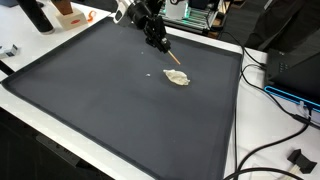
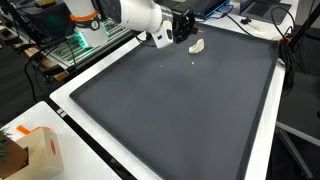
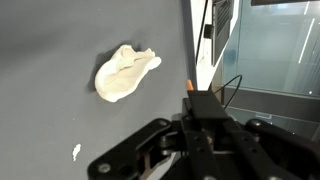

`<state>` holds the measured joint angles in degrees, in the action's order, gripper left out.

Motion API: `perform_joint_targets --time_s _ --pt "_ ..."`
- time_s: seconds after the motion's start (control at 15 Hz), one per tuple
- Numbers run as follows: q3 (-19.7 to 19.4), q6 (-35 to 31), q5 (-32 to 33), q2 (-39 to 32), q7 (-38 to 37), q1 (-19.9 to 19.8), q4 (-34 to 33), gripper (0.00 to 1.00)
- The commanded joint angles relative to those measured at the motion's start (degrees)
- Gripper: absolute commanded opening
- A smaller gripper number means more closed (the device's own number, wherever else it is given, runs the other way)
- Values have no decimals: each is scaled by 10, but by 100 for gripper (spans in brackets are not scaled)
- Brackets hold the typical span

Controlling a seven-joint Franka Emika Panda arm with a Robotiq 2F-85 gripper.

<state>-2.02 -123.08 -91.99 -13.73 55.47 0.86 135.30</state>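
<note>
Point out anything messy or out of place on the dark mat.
A crumpled whitish lump lies alone on the dark mat near the gripper, and a tiny white fleck sits apart from it, like a crumb that came off. Nothing else stands out.

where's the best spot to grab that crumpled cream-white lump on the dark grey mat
Pinch the crumpled cream-white lump across its short width, coming straight down: it lies low on the dark grey mat, longer than wide, so a sideways approach would likely just push it.
</note>
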Motion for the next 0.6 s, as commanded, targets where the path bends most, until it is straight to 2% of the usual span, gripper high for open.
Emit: perform_joint_targets --time_s 0.0,0.53 --pt "5 -46 -18 8 -21 10 10 3" --pt "15 -121 -5 36 -55 24 25 3"
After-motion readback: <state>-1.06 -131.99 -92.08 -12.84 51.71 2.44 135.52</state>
